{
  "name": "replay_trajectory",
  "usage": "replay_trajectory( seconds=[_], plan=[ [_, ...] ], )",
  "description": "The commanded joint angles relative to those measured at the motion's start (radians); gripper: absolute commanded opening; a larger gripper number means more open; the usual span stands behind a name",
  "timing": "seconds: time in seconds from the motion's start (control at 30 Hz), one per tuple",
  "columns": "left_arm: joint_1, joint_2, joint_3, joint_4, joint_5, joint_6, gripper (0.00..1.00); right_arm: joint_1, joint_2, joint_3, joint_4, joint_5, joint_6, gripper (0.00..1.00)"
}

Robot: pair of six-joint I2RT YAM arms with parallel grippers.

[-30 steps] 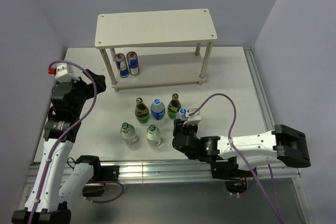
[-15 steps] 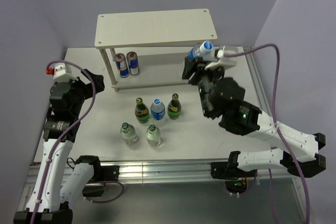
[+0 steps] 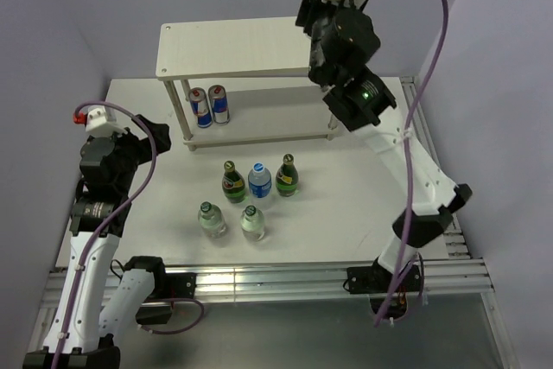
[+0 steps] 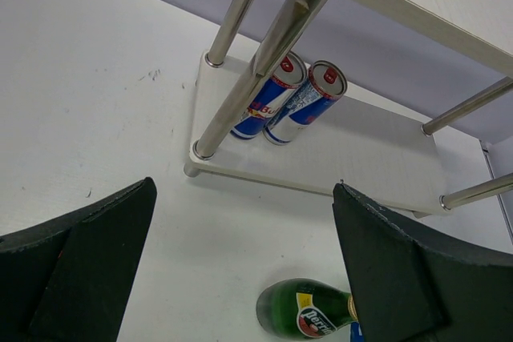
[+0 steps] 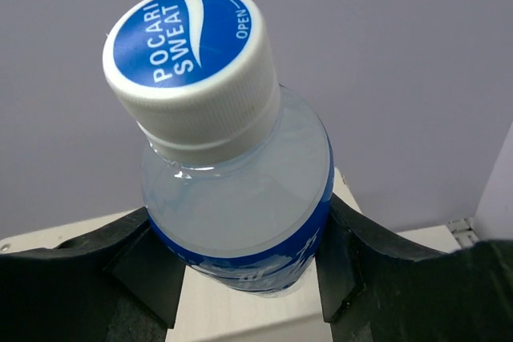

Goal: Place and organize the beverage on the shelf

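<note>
My right tool is clenched around a blue-capped Pocari Sweat bottle, held high at the top of the overhead view, above the right end of the shelf. My left tool hangs spread wide and holds nothing, at the frame's left. Two cans stand on the shelf's lower board. Five bottles stand mid-frame on the tabletop.

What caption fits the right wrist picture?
Black fingers grip a clear, blue-labelled plastic bottle with a white Pocari Sweat cap.
</note>
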Motion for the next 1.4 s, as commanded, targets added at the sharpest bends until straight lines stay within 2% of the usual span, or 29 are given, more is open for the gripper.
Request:
replay_trajectory(
  seconds=[0.0,0.13,0.3,0.97,1.03,1.07,1.1,1.17,1.2,1.3,1.37],
  plan=[
    [0.006,-0.021,0.004,0.01,0.003,0.023,0.99,-0.06,0.087,0.228,-0.002,-0.105,0.004,0.0],
    [0.006,-0.02,0.004,0.006,0.003,0.021,0.99,-0.126,0.2,0.341,-0.051,-0.139,0.062,0.0],
    [0.006,-0.024,0.003,0.003,-0.001,0.024,0.99,-0.198,0.218,0.317,-0.105,-0.208,0.197,0.0],
    [0.023,-0.017,0.004,0.002,0.012,0.023,0.99,-0.27,0.261,0.28,-0.295,-0.268,0.346,0.01],
    [0.025,-0.017,0.006,0.0,0.013,0.023,0.99,-0.271,0.26,0.266,-0.291,-0.274,0.346,0.13],
    [0.025,-0.015,0.006,0.0,0.013,0.023,0.99,-0.271,0.261,0.259,-0.289,-0.275,0.346,0.23],
    [0.025,-0.015,0.006,0.002,0.013,0.024,0.99,-0.271,0.263,0.255,-0.289,-0.277,0.345,0.39],
    [0.026,-0.015,0.006,0.0,0.013,0.024,0.99,-0.271,0.267,0.249,-0.286,-0.286,0.339,0.53],
    [0.026,-0.015,0.004,0.0,0.013,0.023,0.99,-0.271,0.27,0.248,-0.286,-0.288,0.337,0.65],
    [0.029,-0.014,0.004,0.0,0.013,0.023,0.99,-0.271,0.276,0.243,-0.285,-0.294,0.333,0.85],
    [0.031,-0.015,0.006,-0.001,0.014,0.024,0.99,-0.271,0.281,0.234,-0.28,-0.294,0.33,0.91]
  ],
)
